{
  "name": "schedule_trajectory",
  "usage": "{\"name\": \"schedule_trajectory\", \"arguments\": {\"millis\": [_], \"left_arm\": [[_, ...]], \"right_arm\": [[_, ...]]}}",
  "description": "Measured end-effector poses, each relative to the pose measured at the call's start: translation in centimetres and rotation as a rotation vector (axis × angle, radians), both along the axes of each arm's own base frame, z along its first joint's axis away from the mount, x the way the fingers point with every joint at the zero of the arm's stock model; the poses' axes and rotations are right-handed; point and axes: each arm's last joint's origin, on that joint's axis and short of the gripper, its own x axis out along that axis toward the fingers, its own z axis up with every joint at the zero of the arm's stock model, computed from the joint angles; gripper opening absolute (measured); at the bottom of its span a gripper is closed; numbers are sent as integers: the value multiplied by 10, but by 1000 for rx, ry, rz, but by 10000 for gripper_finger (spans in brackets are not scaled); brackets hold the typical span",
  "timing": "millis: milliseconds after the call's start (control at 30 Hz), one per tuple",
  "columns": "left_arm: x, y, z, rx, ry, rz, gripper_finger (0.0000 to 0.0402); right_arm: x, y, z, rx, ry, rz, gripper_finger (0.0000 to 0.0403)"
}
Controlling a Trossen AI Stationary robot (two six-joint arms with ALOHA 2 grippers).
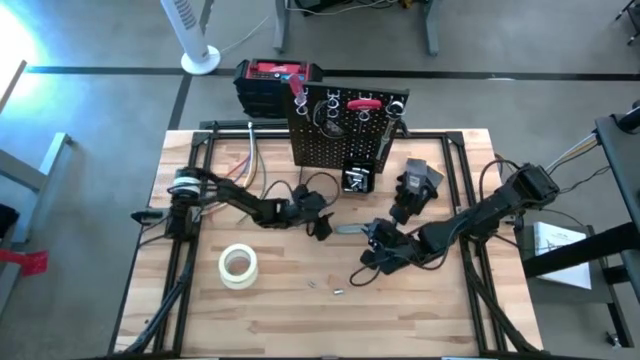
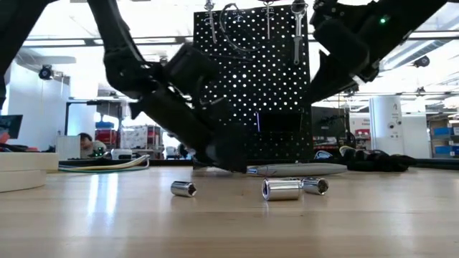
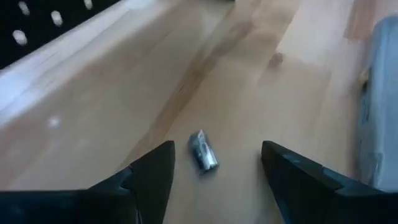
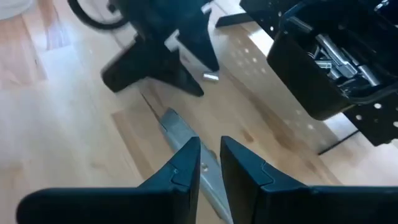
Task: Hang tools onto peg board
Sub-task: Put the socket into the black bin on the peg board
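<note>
The black peg board (image 1: pixel 335 135) stands upright at the table's far middle, with tools on its top hooks and a small bin (image 4: pixel 323 56) holding silvery bits. A flat grey metal tool (image 1: pixel 345 230) lies on the table in front of it. My right gripper (image 1: pixel 372 238) is above the tool's right end, not holding it (image 4: pixel 210 149). My left gripper (image 3: pixel 214 158) is open, low over the table just left of the tool, with a short silvery bit (image 3: pixel 203 151) lying between its fingers, untouched. More bits (image 2: pixel 281 189) lie nearer the front. My right gripper is above the grey tool's shaft (image 4: pixel 208 180), its two fingers slightly apart, near the tool's right end. The fingers come from above, slanting from the table's right, and end above the tool. The tool (image 2: pixel 297 170) lies flat on the table.
A whitish tape roll (image 1: pixel 238 266) lies at the front left. Black gloves (image 1: pixel 418 180) lie right of the peg board. A red-and-black box (image 1: pixel 272 80) stands behind the board. Two loose bits (image 1: pixel 338 292) lie toward the front middle.
</note>
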Motion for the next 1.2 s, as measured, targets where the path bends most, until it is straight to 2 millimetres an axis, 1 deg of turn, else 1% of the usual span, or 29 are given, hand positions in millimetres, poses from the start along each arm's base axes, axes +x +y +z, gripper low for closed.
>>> {"name": "schedule_trajectory", "arguments": {"millis": [67,133,267,367,400,600,700,800,900,1033,1133,1200], "left_arm": [[6,1,-4,-8,3,12,222],[10,1,-10,-20,-1,31,196],[18,3,-17,-34,-9,62,114],[22,4,-18,-39,-15,65,43],[23,3,-17,-42,-14,60,28],[22,1,-6,-74,-25,0,26],[18,-5,3,-83,-18,-44,26],[17,-15,22,-80,-63,-96,26],[18,-23,48,-21,-131,-143,26],[18,-35,72,49,-172,-209,26],[25,-34,88,84,-222,-213,26],[29,-29,93,108,-225,-196,26]], "right_arm": [[-2,2,0,-4,-7,-8,56],[-2,3,1,-7,-16,-9,59],[-3,4,1,-2,-20,-9,55],[-3,5,1,-4,-15,-4,47],[-4,5,1,-4,-16,-2,44],[-5,7,2,-2,-19,3,34],[-5,8,2,0,-21,6,32],[-6,9,2,4,-23,6,33],[-7,10,2,3,-16,8,33],[-8,10,1,4,-11,2,32],[-8,10,1,-3,-15,-2,34],[-9,10,2,-4,-23,-10,32]]}}
